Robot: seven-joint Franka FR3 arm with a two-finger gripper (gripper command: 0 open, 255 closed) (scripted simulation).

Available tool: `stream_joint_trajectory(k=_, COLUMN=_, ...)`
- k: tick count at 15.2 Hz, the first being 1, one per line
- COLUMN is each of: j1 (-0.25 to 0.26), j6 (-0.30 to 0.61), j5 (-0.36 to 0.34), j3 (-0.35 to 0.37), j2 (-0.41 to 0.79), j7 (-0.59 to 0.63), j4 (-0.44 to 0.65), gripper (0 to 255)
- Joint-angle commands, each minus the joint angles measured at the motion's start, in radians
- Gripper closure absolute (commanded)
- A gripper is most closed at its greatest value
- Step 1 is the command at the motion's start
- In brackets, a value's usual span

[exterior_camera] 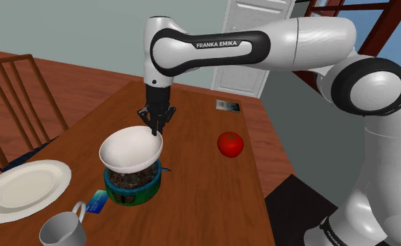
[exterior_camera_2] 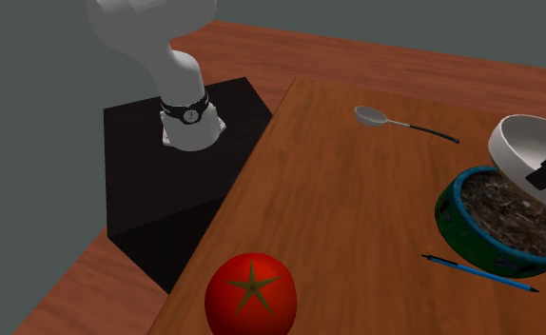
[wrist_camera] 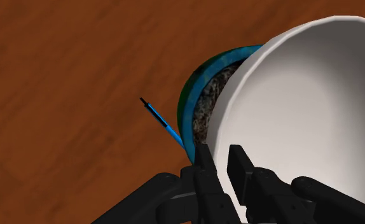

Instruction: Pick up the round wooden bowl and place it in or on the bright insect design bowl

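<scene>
End effector point(exterior_camera: 156, 126): fingers clasped on the rim of the round bowl point(exterior_camera: 129, 148), drawn plain white, held tilted directly over the blue-green patterned bowl point(exterior_camera: 130, 185) on the worktop point(exterior_camera: 199, 189); whether the two bowls touch cannot be told. Nearby: blue pen point(wrist_camera: 162, 121) below the end effector, just beside the patterned bowl; tomato point(exterior_camera: 230, 144) well apart to one side; plate point(exterior_camera: 24, 187) and mug point(exterior_camera: 63, 229) beyond the bowls, opposite side.
</scene>
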Motion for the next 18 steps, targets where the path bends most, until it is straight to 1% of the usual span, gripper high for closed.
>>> stream_joint_trajectory(k=1, j1=-0.001, j6=0.027, j5=0.0, j3=0.0, j2=0.002, j7=-0.002, j4=-0.025, gripper=255)
stream_joint_trajectory(k=11, j1=-0.001, j6=0.145, j5=-0.003, j3=-0.004, j2=0.031, j7=-0.011, j4=-0.114, gripper=255)
stream_joint_trajectory(k=18, j1=-0.001, j6=0.152, j5=-0.003, j3=-0.004, j2=0.033, j7=-0.012, j4=-0.119, gripper=255)
